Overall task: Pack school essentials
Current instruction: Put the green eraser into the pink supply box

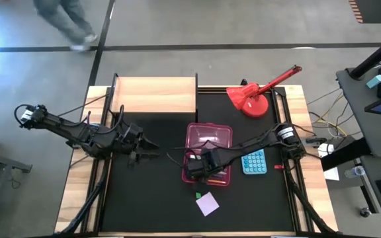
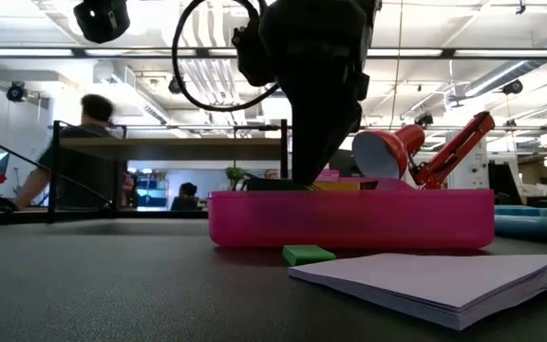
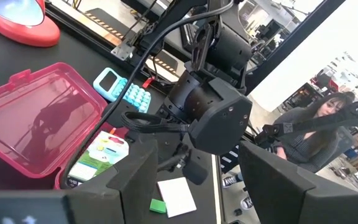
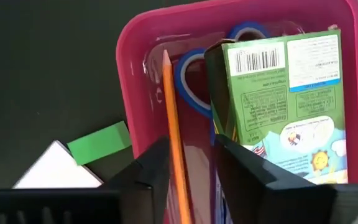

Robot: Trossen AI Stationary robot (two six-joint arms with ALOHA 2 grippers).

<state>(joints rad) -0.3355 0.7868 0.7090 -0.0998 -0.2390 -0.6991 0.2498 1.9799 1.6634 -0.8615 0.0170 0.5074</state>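
Observation:
An open pink plastic case sits mid-table, lid folded back toward the far edge. In its tray lie the orange pencil, blue-handled scissors, the green-and-white box and a blue pen. My right gripper reaches down into the tray, open, with the pencil running between its fingers. The green eraser and lilac sticky-note pad lie on the mat near the case's near side. My left gripper hovers open, left of the case. My right gripper comes from above into the case's tray, fingers standing along the orange pencil. The pencil lies close against one finger, with its tip toward the tray's end wall. Whether that finger touches it, I cannot tell.
A light-blue calculator lies just right of the case. A red desk lamp stands at the far right, a wooden box at the far left. A person moves behind the table. Bare black mat stretches left and near.

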